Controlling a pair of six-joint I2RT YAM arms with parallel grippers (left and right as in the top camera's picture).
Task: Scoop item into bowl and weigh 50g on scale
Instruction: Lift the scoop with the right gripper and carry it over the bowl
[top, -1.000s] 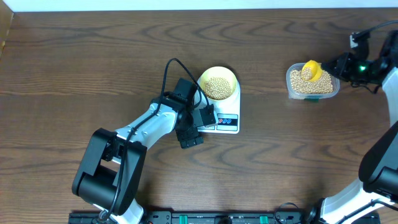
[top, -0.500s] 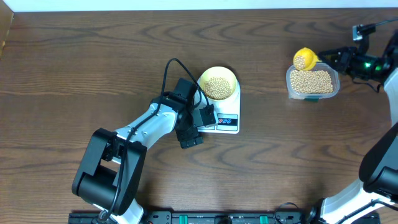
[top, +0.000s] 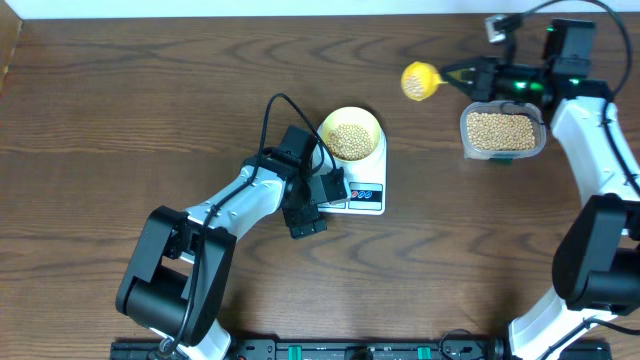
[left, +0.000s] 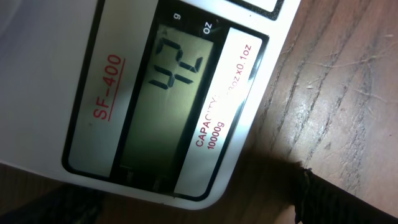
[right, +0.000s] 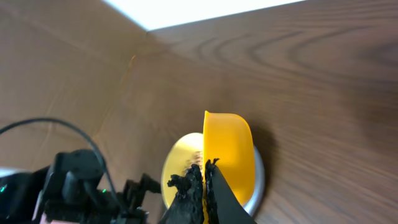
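Observation:
The white scale (top: 358, 192) carries the pale yellow bowl (top: 350, 134), which holds a layer of tan beans (top: 349, 140). My left gripper (top: 305, 207) rests open at the scale's front left. In the left wrist view its dark fingertips (left: 311, 198) flank the scale's display (left: 168, 93), whose digits look like 42. My right gripper (top: 468, 74) is shut on the handle of the bright yellow scoop (top: 418, 81), in the air between the tub and the bowl. In the right wrist view the scoop (right: 230, 152) points at the bowl (right: 177, 165), with its inside hidden.
A clear plastic tub (top: 503, 133) full of beans stands at the right, just below my right arm. A black cable (top: 272, 115) loops above my left wrist. The table's far edge (top: 300, 14) runs along the top.
My right gripper has lifted the scoop out of the tub and carried it left, towards the bowl. The left arm, scale and bowl have not moved.

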